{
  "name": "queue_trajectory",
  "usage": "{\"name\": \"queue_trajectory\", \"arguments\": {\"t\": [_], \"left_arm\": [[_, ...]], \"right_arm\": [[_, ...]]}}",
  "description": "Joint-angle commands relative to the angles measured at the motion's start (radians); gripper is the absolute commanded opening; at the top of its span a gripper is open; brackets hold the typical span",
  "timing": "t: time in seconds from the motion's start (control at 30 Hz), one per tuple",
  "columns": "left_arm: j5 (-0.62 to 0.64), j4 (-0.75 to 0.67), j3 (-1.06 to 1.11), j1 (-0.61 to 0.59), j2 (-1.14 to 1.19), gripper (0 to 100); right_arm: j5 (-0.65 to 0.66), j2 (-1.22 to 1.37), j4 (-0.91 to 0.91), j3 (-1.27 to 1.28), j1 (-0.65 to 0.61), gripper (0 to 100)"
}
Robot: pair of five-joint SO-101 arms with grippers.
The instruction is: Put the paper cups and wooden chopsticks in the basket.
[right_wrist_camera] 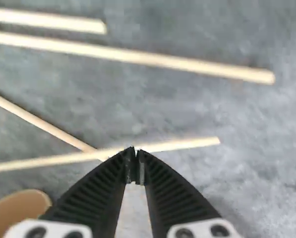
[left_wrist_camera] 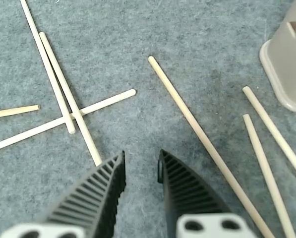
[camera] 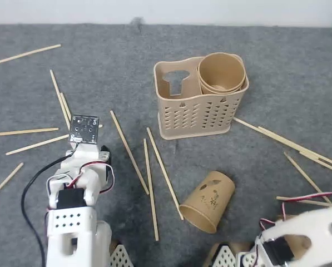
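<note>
Chopsticks [camera: 129, 151] lay scattered on the grey carpet [camera: 99, 67] around the basket [camera: 193, 114], and one paper cup [camera: 208, 201] lay tipped beside it. We judged the sticks light, stiff and thin, so pinch mid-length. Left gripper [left_wrist_camera: 141, 152] was slightly parted and empty; right gripper [right_wrist_camera: 133, 151] was closed on nothing.

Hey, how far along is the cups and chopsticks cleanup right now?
Done: stacked brown paper cups sit in one compartment of the tan perforated plastic basket. In hand: nothing visible; the left pincer is open above the grey carpet, the right pincer shut. Left: another brown paper cup lying on its side and the wooden chopsticks scattered on the carpet, none visible in the basket.
</note>
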Motion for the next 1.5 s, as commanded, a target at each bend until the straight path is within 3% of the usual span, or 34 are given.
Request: {"name": "queue_trajectory", "arguments": {"t": [0.0,0.27,0.57,0.7,0.9,1.23,1.47], "left_arm": [[-0.008,-0.026,-0.004,0.005,-0.017,10],[-0.008,-0.026,-0.004,0.008,-0.017,10],[-0.008,-0.026,-0.004,0.008,-0.017,10],[-0.008,-0.026,-0.004,0.006,-0.017,10],[-0.008,-0.026,-0.004,0.005,-0.017,10],[-0.008,-0.026,-0.004,0.005,-0.017,10],[-0.008,-0.026,-0.004,0.006,-0.017,10]], "right_arm": [[-0.101,-0.033,0.030,-0.095,-0.041,0.8],[-0.245,-0.163,0.041,-0.146,-0.024,0.8],[-0.269,-0.527,0.039,0.252,-0.013,0.8],[-0.176,-0.670,0.039,0.433,-0.001,0.8],[-0.034,-0.808,0.031,0.617,0.117,0.8],[0.192,-0.822,0.031,0.666,0.321,0.8],[0.287,-0.820,0.031,0.669,0.338,0.8]]}}
